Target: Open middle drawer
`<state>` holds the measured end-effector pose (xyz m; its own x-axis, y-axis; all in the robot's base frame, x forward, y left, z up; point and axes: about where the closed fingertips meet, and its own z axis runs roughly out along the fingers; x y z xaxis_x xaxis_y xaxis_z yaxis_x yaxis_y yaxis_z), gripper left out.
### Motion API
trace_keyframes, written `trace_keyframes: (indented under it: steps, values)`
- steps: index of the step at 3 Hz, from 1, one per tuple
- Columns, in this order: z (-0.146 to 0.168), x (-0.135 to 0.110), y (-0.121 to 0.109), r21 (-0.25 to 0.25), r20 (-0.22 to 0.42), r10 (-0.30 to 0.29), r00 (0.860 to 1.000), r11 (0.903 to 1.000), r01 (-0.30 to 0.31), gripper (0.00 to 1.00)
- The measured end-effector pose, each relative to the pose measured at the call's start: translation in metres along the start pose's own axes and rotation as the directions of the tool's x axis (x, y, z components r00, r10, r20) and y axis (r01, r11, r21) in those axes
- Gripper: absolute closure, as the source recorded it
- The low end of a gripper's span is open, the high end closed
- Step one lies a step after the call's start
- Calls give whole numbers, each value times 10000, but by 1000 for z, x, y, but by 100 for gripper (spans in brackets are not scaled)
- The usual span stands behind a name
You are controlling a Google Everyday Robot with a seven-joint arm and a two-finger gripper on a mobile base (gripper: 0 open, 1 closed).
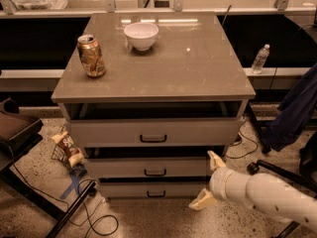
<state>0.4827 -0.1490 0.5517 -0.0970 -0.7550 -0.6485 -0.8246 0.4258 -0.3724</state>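
The middle drawer (124, 168) is a pale-grey flat front with a small black bar handle (155, 172), second of three fronts under the brown cabinet top. My gripper (208, 179) is open, one finger up near the drawer's right end, the other lower by the bottom drawer. It stands to the right of the handle and holds nothing. The white arm reaches in from the lower right.
A dented can (91, 55) and a white bowl (141, 35) stand on the cabinet top (198, 68). The top drawer (153, 131) and bottom drawer (148, 190) have similar handles. A snack bag (67, 148) and cables lie on the floor at left. A water bottle (260, 58) stands at the right.
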Motion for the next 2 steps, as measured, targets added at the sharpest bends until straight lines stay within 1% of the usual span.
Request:
trace_keyframes:
  steps: [1, 2]
  values:
    - [20, 11, 38, -309, -24, -242, 9997, 9992, 241, 0]
    - [22, 13, 41, -308, -38, -237, 9997, 9992, 236, 0]
